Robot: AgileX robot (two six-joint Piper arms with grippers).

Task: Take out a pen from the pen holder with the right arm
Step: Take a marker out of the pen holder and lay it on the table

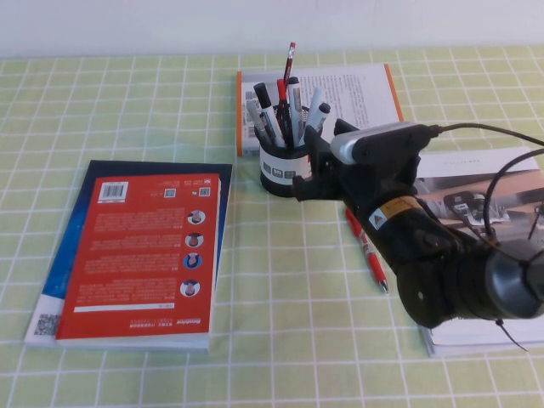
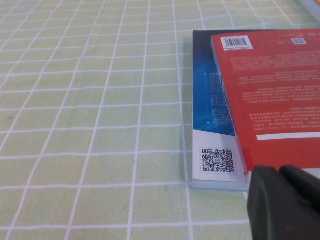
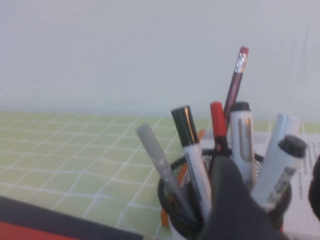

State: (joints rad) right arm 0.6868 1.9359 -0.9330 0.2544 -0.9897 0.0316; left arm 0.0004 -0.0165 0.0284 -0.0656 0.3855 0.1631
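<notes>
The black mesh pen holder [image 1: 280, 170] stands in front of an open book and holds several pens and markers, with a red pencil [image 1: 290, 59] sticking up highest. My right gripper [image 1: 310, 166] is right against the holder's right side, open. In the right wrist view its fingers [image 3: 225, 195] straddle a white marker with a black cap [image 3: 280, 167] without closing on it. A red pen [image 1: 367, 249] lies on the table beneath the right arm. My left gripper [image 2: 279, 172] is shut and empty, hovering by the near corner of the stacked books [image 2: 260, 90].
A red-covered book on a blue one [image 1: 140, 255] lies at the left. An open book with an orange edge [image 1: 357, 93] sits behind the holder. A magazine [image 1: 484, 195] lies under the right arm. Green checked cloth [image 1: 280, 340] covers the table.
</notes>
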